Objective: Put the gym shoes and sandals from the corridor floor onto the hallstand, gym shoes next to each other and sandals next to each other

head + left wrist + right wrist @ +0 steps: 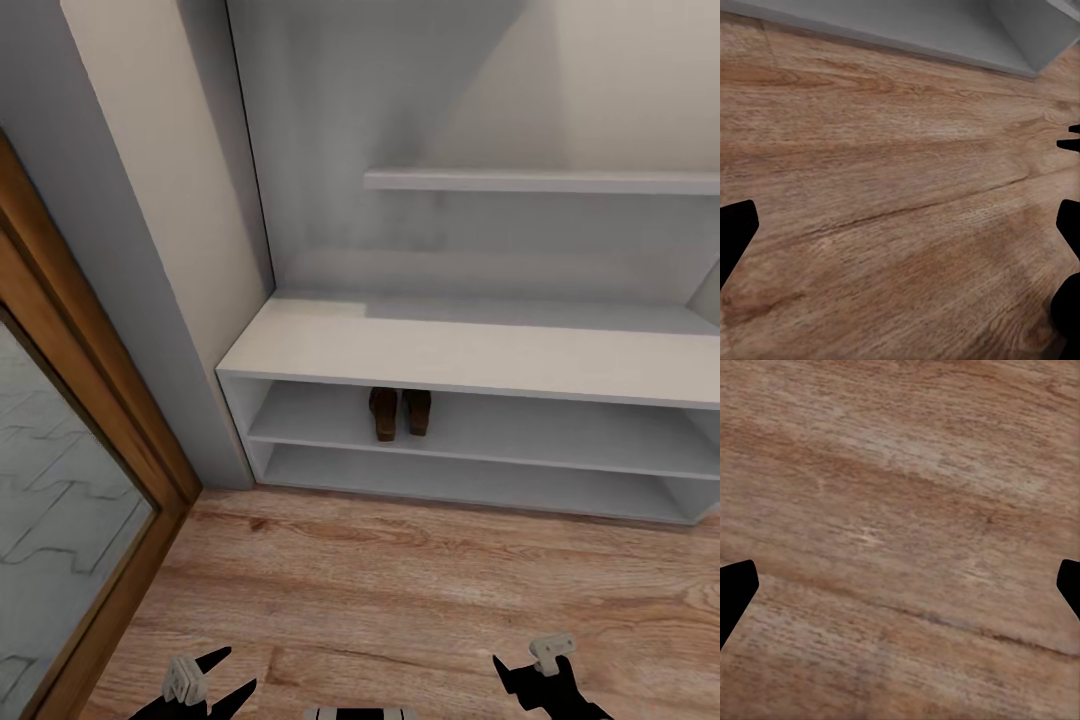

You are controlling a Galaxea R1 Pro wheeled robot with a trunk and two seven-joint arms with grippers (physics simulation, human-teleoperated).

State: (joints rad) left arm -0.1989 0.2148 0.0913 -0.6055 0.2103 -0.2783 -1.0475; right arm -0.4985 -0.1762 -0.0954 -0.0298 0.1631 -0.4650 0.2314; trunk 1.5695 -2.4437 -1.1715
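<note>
Head view showed both sandals [400, 412] side by side on the hallstand [480, 350] upper slot; light, floppy, best pinched by a strap. Left gripper [215, 680] and right gripper [540, 675] hung spread apart, empty.

A home corridor: a light grey hallstand [480, 350] with 2 low shelf slots stands against a pale wall, 2 brown sandals [399, 411] tucked in its upper slot, on wood-plank floor [400, 590] beside a wood-framed glass door.

light grey hallstand [480, 350] on wood-plank corridor floor [400, 590], two brown sandals [399, 412] side by side on its upper shelf slot
</note>
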